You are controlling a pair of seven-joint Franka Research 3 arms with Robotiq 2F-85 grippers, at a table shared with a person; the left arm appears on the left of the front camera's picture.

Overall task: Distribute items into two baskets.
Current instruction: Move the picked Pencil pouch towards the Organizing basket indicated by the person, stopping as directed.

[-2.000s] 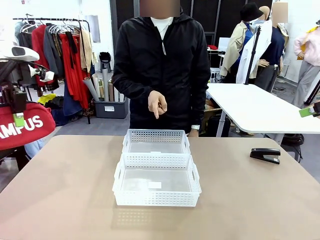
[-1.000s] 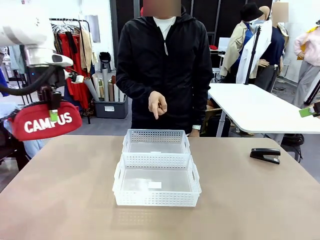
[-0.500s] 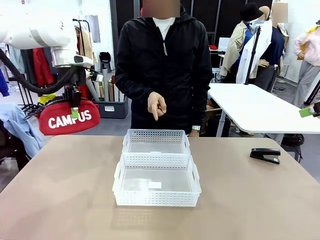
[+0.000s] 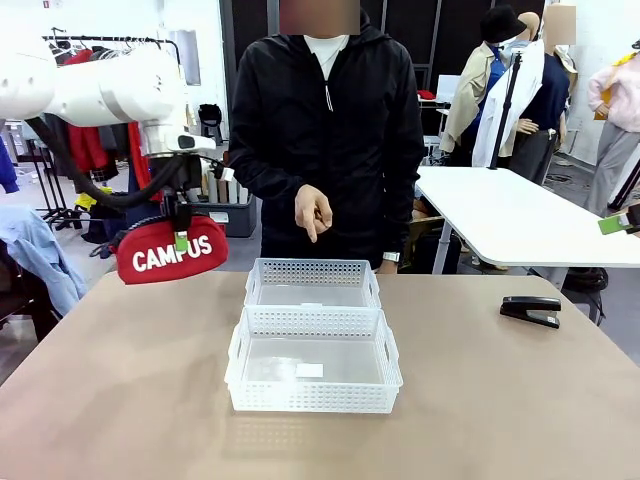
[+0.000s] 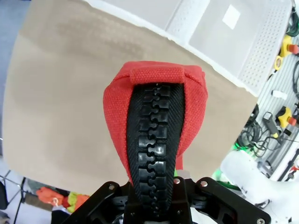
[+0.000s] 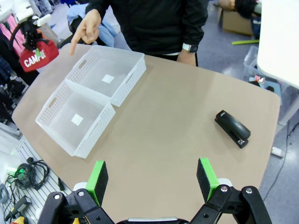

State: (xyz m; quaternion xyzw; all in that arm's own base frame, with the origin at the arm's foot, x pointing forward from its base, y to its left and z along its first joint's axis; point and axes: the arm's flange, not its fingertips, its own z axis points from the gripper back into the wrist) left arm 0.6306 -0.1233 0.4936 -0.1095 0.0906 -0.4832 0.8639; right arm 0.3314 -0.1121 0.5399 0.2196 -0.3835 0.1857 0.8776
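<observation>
My left gripper [image 4: 181, 238] is shut on the top of the red "CAMPUS" zip pouch [image 4: 170, 250], which hangs in the air over the table's far left, left of the far basket. The left wrist view looks down the pouch's black zipper [image 5: 154, 154]. Two white perforated baskets stand end to end mid-table: the far basket [image 4: 313, 283] and the near basket [image 4: 313, 362]. Both show no contents. The black stapler [image 4: 531, 309] lies on the table at the right. My right gripper [image 6: 152, 179] hangs open high above the table with nothing between its green pads. The person's hand [image 4: 314, 210] points a finger down over the far basket.
The person in a black jacket [image 4: 325, 130] stands at the far edge behind the baskets. A white table [image 4: 520, 215] stands to the back right, a clothes rack to the back left. The tan tabletop [image 4: 120, 390] is bare around the baskets.
My left arm has swung the pouch rightward and slightly down, from beyond the table's left edge toward the baskets. The person's pointing hand, the baskets and the stapler have stayed put.
</observation>
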